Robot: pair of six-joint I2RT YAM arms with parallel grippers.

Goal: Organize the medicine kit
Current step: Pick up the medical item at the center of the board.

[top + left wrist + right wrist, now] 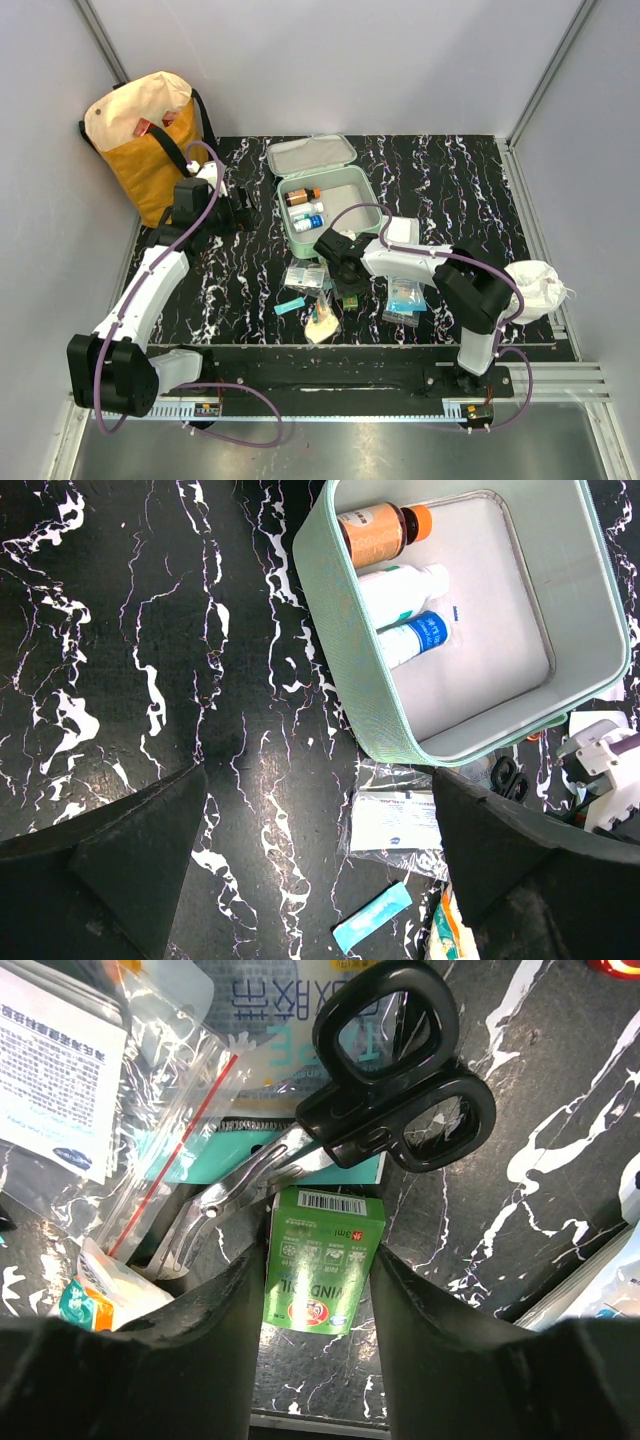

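The medicine kit (372,190) lies open at mid-table, a mint-green case with its lid (312,155) flipped back. Inside lie an amber bottle (380,532), a white bottle (405,585) and a blue-labelled bottle (418,637) along its left wall (350,640). My left gripper (320,780) hovers open over bare table left of the case (235,205). My right gripper (318,1260) is down in front of the kit (345,288), its fingers pressed on both sides of a small green box (325,1270) lying on the table. Black-handled scissors (385,1070) lie just beyond the box.
A yellow-and-cream tote bag (150,140) stands at the back left. In front of the kit lie a zip bag with a white leaflet (400,820), a blue sachet (372,917) and a mask packet (405,295). A white pouch (540,285) sits at the right edge.
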